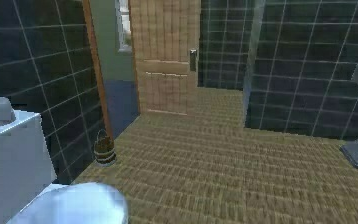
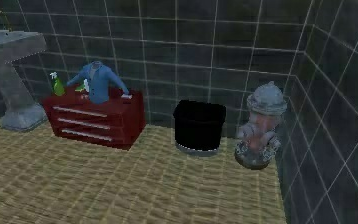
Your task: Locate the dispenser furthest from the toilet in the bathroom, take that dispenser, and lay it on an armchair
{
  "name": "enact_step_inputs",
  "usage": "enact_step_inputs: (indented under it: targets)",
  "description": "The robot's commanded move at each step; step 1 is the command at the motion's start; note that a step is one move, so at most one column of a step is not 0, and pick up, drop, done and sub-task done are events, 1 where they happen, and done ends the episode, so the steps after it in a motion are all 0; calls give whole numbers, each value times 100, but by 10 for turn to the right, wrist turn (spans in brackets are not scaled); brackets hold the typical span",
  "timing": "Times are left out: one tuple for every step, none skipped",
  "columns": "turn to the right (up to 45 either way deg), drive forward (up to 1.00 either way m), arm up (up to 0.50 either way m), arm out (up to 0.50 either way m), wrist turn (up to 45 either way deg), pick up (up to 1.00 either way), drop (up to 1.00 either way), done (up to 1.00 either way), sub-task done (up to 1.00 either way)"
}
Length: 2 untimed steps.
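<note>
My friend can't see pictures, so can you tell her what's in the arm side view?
A low red drawer chest stands against a dark tiled wall, with a green bottle and something blue on top. To its right are a black bin and a silver and red fire hydrant; a pale sink stands at the left edge.
</note>
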Motion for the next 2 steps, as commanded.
enact_step_inputs:
  targets:
    - [-450, 0, 0, 0, 0, 0, 0, 0, 0]
    - [450, 0, 0, 0, 0, 0, 0, 0, 0]
